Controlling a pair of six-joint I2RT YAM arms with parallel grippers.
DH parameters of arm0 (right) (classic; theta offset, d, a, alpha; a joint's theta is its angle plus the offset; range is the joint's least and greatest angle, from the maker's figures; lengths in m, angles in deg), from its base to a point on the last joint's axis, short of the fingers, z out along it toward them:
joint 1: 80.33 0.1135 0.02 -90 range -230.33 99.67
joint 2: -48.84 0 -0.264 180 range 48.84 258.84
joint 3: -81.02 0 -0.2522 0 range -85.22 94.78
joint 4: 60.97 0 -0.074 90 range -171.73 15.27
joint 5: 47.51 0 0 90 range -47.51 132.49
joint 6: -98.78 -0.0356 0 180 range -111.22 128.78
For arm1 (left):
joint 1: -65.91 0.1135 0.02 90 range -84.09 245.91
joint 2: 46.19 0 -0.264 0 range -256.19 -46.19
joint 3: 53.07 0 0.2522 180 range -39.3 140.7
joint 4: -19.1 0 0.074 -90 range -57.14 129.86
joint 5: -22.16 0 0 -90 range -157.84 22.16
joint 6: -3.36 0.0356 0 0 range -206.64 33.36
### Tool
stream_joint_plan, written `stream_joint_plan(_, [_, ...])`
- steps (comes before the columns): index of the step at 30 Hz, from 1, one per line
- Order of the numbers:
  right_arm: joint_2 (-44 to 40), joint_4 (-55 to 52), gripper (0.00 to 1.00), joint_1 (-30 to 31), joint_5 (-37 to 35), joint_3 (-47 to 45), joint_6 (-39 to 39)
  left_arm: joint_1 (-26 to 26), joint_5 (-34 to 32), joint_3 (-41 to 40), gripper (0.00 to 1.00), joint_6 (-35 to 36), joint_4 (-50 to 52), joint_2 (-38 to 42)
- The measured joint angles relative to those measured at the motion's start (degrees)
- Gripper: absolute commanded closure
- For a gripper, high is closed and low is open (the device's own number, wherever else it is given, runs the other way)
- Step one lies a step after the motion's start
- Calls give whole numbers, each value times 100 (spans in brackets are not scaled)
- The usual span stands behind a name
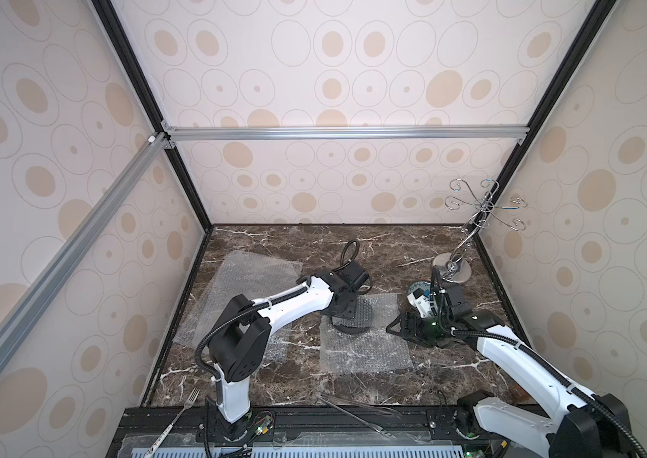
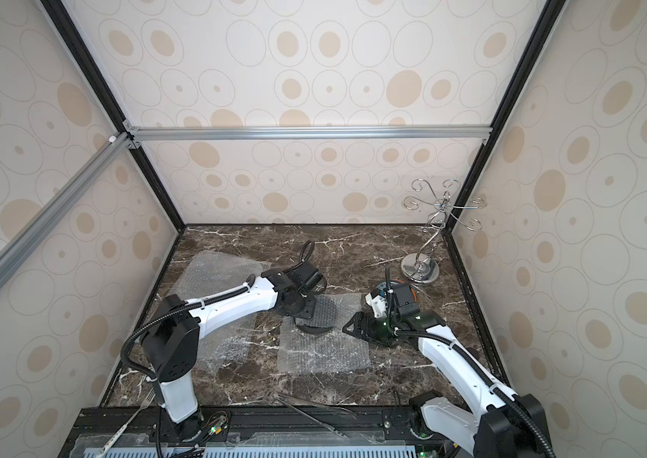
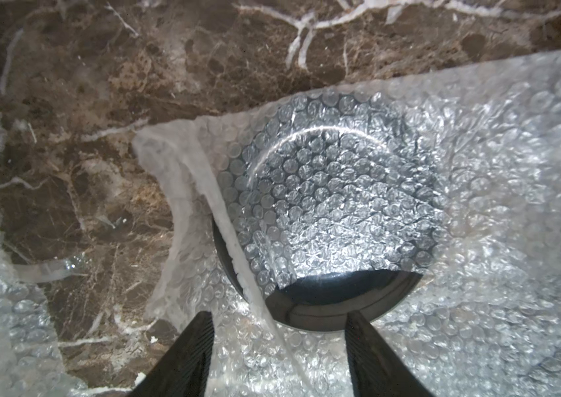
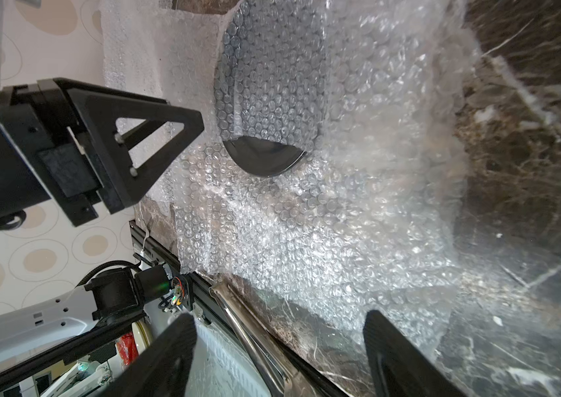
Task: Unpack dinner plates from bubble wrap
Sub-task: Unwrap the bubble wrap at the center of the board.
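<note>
Far left of the bench (image 1: 393, 246) — spare sheets (image 1: 250, 273) of bubble wrap, lying flat.

Left fingers (image 3: 189, 354): standing apart, nothing pinched between them, low over the third sheet (image 1: 365, 349).

Black plate (image 3: 334, 302) lies on that sheet, directly ahead of these fingers. Its bare rim is nearest them; the far part sits under a folded-over flap (image 3: 323, 192) of wrap. The plate is round, so there is no long axis. What matters is the flap's free edge, which cuts straight across the plate just beyond the fingertips.

Right fingers (image 4: 396, 350): wide, empty, off the sheet's right-hand edge and pointing in at it, farther from the plate.

Judgement — the left arm is nearer for the flap or rim; the right is placed to hold the sheet down.

Wire stand (image 1: 452, 269): far right, well apart.
</note>
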Motion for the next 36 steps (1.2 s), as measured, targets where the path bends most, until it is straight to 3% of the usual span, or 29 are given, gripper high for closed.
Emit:
stream_joint_plan(5, [11,0,21,-7,2,0,42,0,-7,7,57,42,7,-153])
stream_joint_plan(10, [42,13,21,-24,20,0,42,0,-70,28,83,103,35,-170])
stream_joint_plan(14, [74,28,21,-24,52,0,37,2,-144,162,97,166,107,-221])
stream_joint_plan(24, [85,-17,21,-24,186,2,0,83,-57,616,100,225,109,-289])
stream_joint_plan(36, [87,-275,22,280,138,168,42,664,1200,402,100,76,-734,44])
